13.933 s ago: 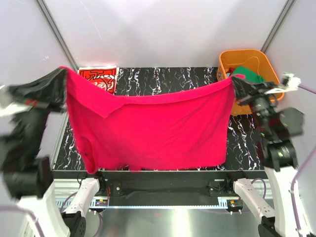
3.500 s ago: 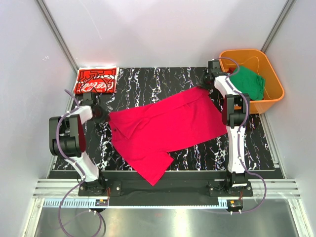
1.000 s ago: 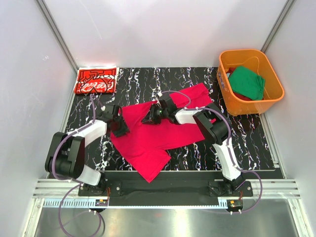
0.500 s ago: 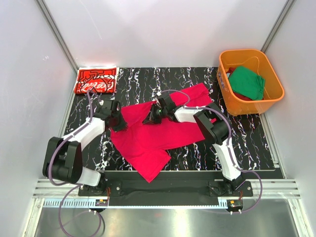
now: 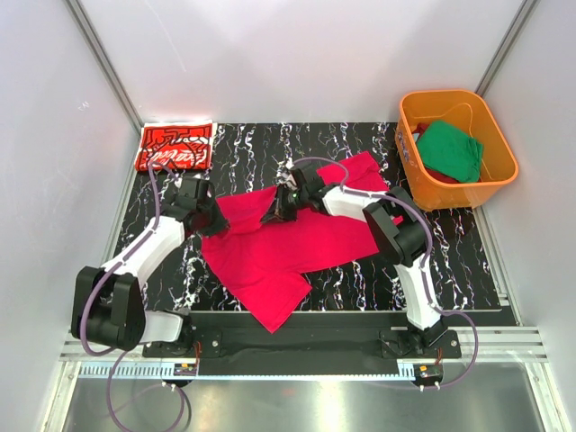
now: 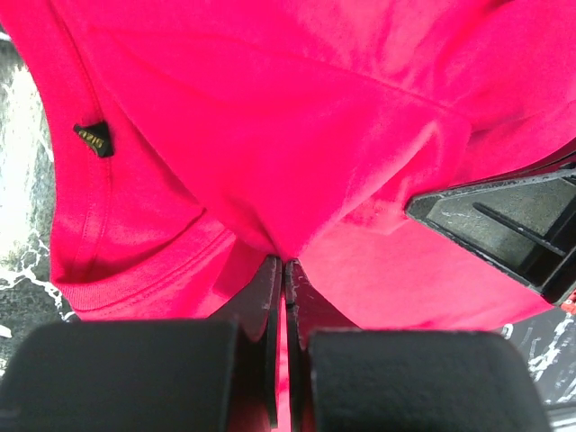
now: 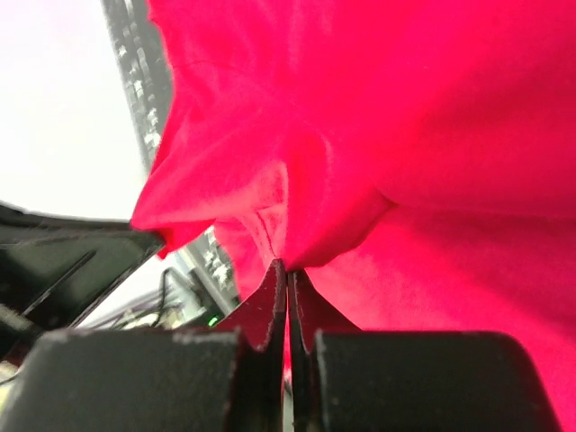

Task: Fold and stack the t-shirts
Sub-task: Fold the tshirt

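Pinch points: left tool [image 5: 214,222] clenched on the crimson tee [image 5: 297,247] near its neck edge, right tool [image 5: 275,212] clenched on a raised tuck of the same cloth. The tee lies skewed mid-surface [image 5: 270,144]. Best, likely: lift both level, keep the cloth taut, lay the fold square. Printed tee [image 5: 177,146] sits folded far-left; green tee [image 5: 450,151] is in the tub [image 5: 499,184].

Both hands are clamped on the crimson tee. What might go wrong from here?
The left hand and right hand each pinch only a small bunch of the crimson t-shirt at their tips, so it may slip out when lifted. The shirt lies skewed, so the fold may come out crooked.
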Motion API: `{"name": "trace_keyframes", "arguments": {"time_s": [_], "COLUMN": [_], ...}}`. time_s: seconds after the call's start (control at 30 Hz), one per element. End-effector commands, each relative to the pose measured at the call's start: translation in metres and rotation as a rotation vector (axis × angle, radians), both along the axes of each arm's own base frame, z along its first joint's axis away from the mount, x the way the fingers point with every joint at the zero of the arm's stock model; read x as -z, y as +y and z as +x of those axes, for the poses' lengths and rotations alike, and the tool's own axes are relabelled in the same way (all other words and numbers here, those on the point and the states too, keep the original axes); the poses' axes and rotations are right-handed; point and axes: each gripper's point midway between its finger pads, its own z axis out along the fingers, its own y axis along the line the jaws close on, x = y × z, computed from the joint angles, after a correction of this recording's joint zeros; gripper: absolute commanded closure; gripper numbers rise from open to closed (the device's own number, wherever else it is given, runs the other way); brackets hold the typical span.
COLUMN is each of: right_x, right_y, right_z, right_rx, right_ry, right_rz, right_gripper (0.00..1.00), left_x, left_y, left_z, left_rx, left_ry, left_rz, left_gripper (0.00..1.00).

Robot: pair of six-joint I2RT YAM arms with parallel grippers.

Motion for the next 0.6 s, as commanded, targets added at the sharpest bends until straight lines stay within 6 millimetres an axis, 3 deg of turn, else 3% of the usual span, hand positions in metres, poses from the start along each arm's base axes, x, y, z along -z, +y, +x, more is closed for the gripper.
{"name": "trace_keyframes", "arguments": {"time_s": [0.0, 0.1, 0.17, 0.2, 0.23, 0.33, 0.37, 0.5, 0.57], "right_x": [-0.057, -0.063, -0.074, -0.064, -0.068, -0.058, -0.056, -0.03, -0.032], "right_y": [0.0, -0.003, -0.002, -0.006, -0.006, -0.01, -0.012, -0.017, -0.013], "right_z": [0.009, 0.022, 0.038, 0.042, 0.044, 0.034, 0.03, 0.004, 0.0], "right_rx": [-0.048, -0.066, -0.08, -0.078, -0.078, -0.104, -0.106, -0.122, -0.117], "right_ry": [0.007, 0.026, -0.106, -0.178, -0.229, -0.23, -0.216, -0.114, -0.114], "right_rz": [0.088, 0.136, 0.181, 0.16, 0.166, 0.168, 0.174, 0.173, 0.206], "right_gripper": [1.0, 0.92, 0.75, 0.73, 0.71, 0.63, 0.61, 0.61, 0.59], "left_x": [-0.021, -0.009, -0.004, 0.0, 0.001, -0.002, -0.003, -0.006, -0.002], "left_y": [-0.001, 0.009, 0.019, 0.02, 0.022, 0.025, 0.027, 0.024, 0.019], "left_z": [0.018, 0.022, 0.029, 0.03, 0.032, 0.039, 0.037, 0.024, 0.011], "left_rx": [-0.001, -0.031, -0.065, -0.063, -0.067, -0.059, -0.056, -0.053, -0.041], "left_ry": [-0.051, -0.03, -0.027, -0.014, -0.02, -0.04, -0.04, -0.074, -0.077], "left_rz": [-0.027, -0.032, -0.043, -0.06, -0.068, -0.1, -0.088, -0.111, -0.129], "left_gripper": [1.0, 1.0, 0.94, 0.93, 0.91, 0.67, 0.54, 0.37, 0.35]}}
